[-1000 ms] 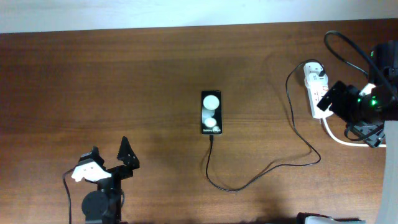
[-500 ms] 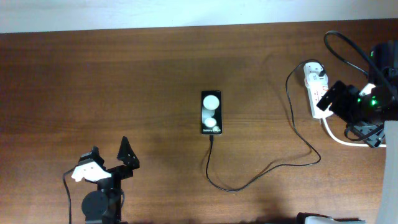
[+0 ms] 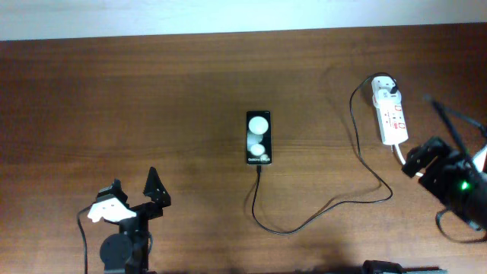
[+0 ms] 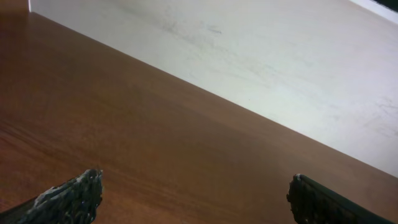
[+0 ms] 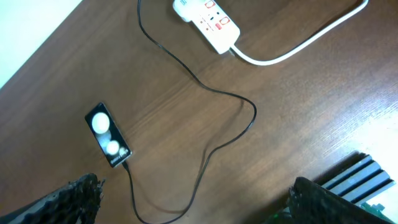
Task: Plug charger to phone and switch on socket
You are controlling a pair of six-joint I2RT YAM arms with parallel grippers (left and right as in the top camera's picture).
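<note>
Left gripper (image 3: 135, 192): low at the near-left of the table (image 3: 152, 84). Fingers (image 4: 73, 194) are spread wide with nothing between them; its wrist view shows only bare wood and the white surface beyond it. Well apart from everything else.

Right gripper (image 5: 199, 202): also spread wide, empty. Raised over the near-right of the table, near the socket's (image 3: 389, 114) near end, not touching it.

Phone (image 3: 258, 138): flat, mid-table, face up, two white round patches showing. Long axis points away from the robot.

Charger (image 3: 335, 204): plug tip meets the phone's near edge and looks seated. The cable runs toward the robot, loops right, then climbs back along the socket's left side. It ends in the dark adapter sitting in the socket's far outlet.

Socket: far right, lying roughly parallel to the phone. Red markings show on top; can't tell the switch position from these views. A thick white cord (image 5: 292, 46) leaves its near end and curves off right.
</note>
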